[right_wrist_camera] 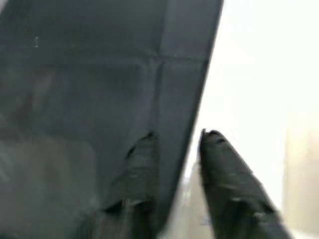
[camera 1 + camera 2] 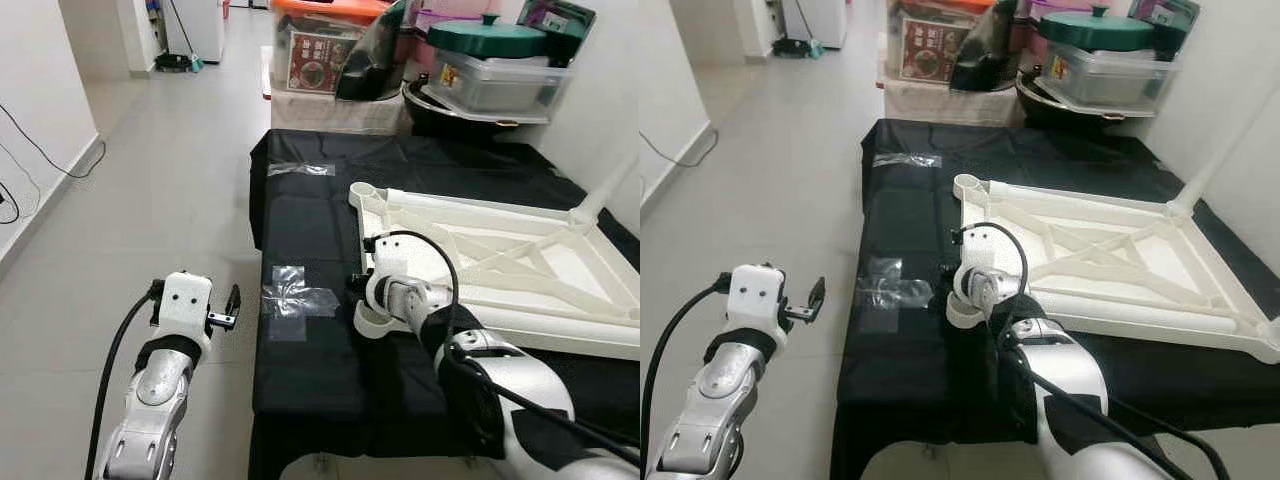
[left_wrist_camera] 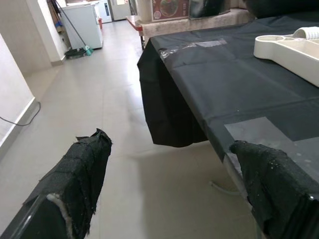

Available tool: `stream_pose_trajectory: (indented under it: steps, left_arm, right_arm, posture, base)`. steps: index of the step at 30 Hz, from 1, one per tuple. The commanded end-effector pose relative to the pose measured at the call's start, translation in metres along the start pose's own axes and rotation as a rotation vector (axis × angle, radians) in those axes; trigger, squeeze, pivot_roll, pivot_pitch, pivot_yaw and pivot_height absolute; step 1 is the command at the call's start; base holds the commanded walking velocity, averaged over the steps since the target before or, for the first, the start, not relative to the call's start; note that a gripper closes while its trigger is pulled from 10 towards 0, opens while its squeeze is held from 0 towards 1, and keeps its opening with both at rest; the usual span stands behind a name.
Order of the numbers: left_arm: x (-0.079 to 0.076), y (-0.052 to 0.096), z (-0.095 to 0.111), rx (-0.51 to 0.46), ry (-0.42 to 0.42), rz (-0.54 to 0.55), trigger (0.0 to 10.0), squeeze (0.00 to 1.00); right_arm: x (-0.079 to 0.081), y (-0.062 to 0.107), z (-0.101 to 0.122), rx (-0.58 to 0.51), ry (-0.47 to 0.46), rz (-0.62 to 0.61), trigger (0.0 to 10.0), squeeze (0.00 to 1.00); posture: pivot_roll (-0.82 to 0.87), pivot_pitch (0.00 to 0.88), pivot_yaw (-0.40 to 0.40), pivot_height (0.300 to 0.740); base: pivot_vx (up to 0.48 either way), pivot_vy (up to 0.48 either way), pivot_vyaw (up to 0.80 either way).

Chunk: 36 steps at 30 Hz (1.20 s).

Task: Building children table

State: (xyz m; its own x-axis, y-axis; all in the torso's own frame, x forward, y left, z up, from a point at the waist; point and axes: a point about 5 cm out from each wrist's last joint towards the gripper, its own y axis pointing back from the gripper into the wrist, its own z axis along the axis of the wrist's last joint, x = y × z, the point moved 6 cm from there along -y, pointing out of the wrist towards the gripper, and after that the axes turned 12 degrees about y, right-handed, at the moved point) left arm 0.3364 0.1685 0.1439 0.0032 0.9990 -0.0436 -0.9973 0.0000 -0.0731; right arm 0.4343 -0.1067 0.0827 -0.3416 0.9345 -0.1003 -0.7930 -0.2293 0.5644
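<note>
The white children's table top point(image 2: 520, 212) lies upside down on a black-covered surface point(image 2: 310, 230), its ribbed underside facing up. One white leg point(image 2: 604, 192) stands up from its far right corner. My right gripper point(image 2: 352, 288) is low over the cloth beside the top's near left edge. In the right wrist view its fingers point(image 1: 139, 159) stand close together with a narrow gap, over the line where black cloth meets white; that view is blurred. A white round piece point(image 2: 368, 320) sits under that wrist; I cannot tell whether it is held. My left gripper point(image 2: 228, 308) hangs open over the floor, left of the surface.
Clear tape patches point(image 2: 296, 296) are stuck on the cloth near my right wrist. Storage boxes point(image 2: 325, 50), a green-lidded pot point(image 2: 487, 38) and bags crowd the back. Tiled floor point(image 2: 180, 180) stretches to the left, with cables point(image 2: 40, 150) along the wall.
</note>
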Motion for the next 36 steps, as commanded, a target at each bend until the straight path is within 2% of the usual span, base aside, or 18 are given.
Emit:
stream_pose_trajectory:
  steps: [1, 3, 10, 12, 13, 15, 19, 20, 21, 24, 25, 27, 28, 29, 30, 33, 34, 36]
  left_arm:
    - [-0.001, 0.001, -0.007, 0.027, -0.001, 0.002, 10.0, 0.00]
    - [-0.003, 0.002, -0.008, 0.031, -0.002, 0.000, 10.0, 0.00]
    - [-0.002, 0.003, -0.009, 0.036, -0.003, 0.004, 10.0, 0.00]
    - [-0.002, 0.003, -0.010, 0.041, -0.003, 0.006, 10.0, 0.00]
    - [-0.002, 0.003, -0.010, 0.041, -0.003, 0.006, 10.0, 0.00]
    - [-0.003, 0.003, -0.010, 0.044, -0.003, 0.005, 10.0, 0.00]
    - [-0.003, 0.003, -0.010, 0.044, -0.003, 0.005, 10.0, 0.00]
    - [-0.003, 0.003, -0.010, 0.044, -0.002, 0.004, 10.0, 0.00]
    - [-0.003, 0.003, -0.011, 0.045, -0.001, 0.004, 10.0, 0.00]
    - [-0.003, 0.003, -0.011, 0.045, -0.001, 0.004, 10.0, 0.00]
    - [-0.004, 0.003, -0.011, 0.045, 0.000, 0.004, 10.0, 0.00]
    - [-0.004, 0.003, -0.011, 0.045, 0.000, 0.004, 10.0, 0.00]
    - [-0.004, 0.003, -0.010, 0.045, 0.000, 0.005, 10.0, 0.00]
    - [-0.004, 0.003, -0.010, 0.045, 0.000, 0.005, 10.0, 0.00]
    - [-0.004, 0.003, -0.010, 0.045, 0.001, 0.005, 10.0, 0.00]
    - [-0.004, 0.003, -0.010, 0.045, 0.001, 0.005, 10.0, 0.00]
    - [-0.004, 0.003, -0.010, 0.046, 0.001, 0.003, 10.0, 0.00]
    - [-0.004, 0.003, -0.010, 0.046, 0.001, 0.003, 10.0, 0.00]
  right_arm:
    - [0.024, -0.003, -0.034, 0.090, 0.092, 0.144, 0.0, 0.00]
    - [0.022, -0.001, -0.049, 0.128, 0.174, 0.193, 0.0, 0.00]
    - [0.025, 0.005, -0.067, 0.149, 0.376, 0.328, 0.0, 0.00]
    - [0.028, 0.014, -0.074, 0.119, 0.592, 0.470, 0.0, 0.00]
    - [0.028, 0.014, -0.074, 0.119, 0.592, 0.470, 0.0, 0.00]
    - [0.033, 0.028, -0.079, 0.050, 0.750, 0.632, 0.0, 0.00]
    - [0.033, 0.028, -0.079, 0.050, 0.750, 0.632, 0.0, 0.00]
    - [0.031, 0.036, -0.084, 0.022, 0.853, 0.688, 0.0, 0.00]
    - [0.018, 0.050, -0.101, 0.032, 1.013, 0.762, 0.0, 0.00]
    - [0.018, 0.050, -0.101, 0.032, 1.013, 0.762, 0.0, 0.00]
    - [0.009, 0.061, -0.115, 0.054, 1.115, 0.814, 0.0, 0.00]
    - [0.009, 0.061, -0.115, 0.054, 1.115, 0.814, 0.0, 0.00]
    - [-0.012, 0.071, -0.132, 0.120, 1.227, 0.829, 0.0, 0.00]
    - [-0.012, 0.071, -0.132, 0.120, 1.227, 0.829, 0.0, 0.00]
    - [-0.035, 0.077, -0.143, 0.198, 1.326, 0.797, 0.0, 0.00]
    - [-0.049, 0.080, -0.148, 0.244, 1.382, 0.772, 0.0, 0.00]
    - [-0.068, 0.076, -0.146, 0.294, 1.407, 0.654, 10.0, 0.83]
    - [-0.068, 0.076, -0.146, 0.294, 1.407, 0.654, 10.0, 0.83]
  posture:
    - [0.18, 0.000, -0.149, 0.740]
    - [0.17, 0.000, -0.148, 0.740]
    - [0.16, 0.000, -0.152, 0.740]
    - [0.16, 0.000, -0.152, 0.740]
    - [0.16, 0.000, -0.152, 0.740]
    - [0.15, 0.000, -0.146, 0.740]
    - [0.15, 0.000, -0.146, 0.740]
    - [0.15, 0.000, -0.145, 0.740]
    - [0.14, 0.000, -0.143, 0.740]
    - [0.14, 0.000, -0.143, 0.740]
    - [0.14, 0.000, -0.143, 0.740]
    - [0.14, 0.000, -0.143, 0.740]
    - [0.13, 0.000, -0.141, 0.740]
    - [0.13, 0.000, -0.141, 0.740]
    - [0.13, 0.000, -0.141, 0.740]
    - [0.13, 0.000, -0.138, 0.740]
    - [0.12, 0.000, -0.132, 0.740]
    - [0.12, 0.000, -0.132, 0.740]
  base:
    - [0.000, 0.000, 0.00]
    - [0.000, 0.000, 0.00]
    - [0.000, 0.000, 0.00]
    - [0.000, 0.000, 0.00]
    - [0.000, 0.000, 0.00]
    - [0.000, 0.000, 0.00]
    - [0.000, 0.000, 0.00]
    - [0.000, 0.000, 0.00]
    - [0.000, 0.000, 0.00]
    - [0.000, 0.000, 0.00]
    - [0.000, 0.000, 0.00]
    - [0.000, 0.000, 0.00]
    - [0.000, 0.000, 0.00]
    - [0.000, 0.000, 0.00]
    - [0.000, 0.000, 0.00]
    - [0.000, 0.000, 0.00]
    - [0.000, 0.000, 0.00]
    - [0.000, 0.000, 0.00]
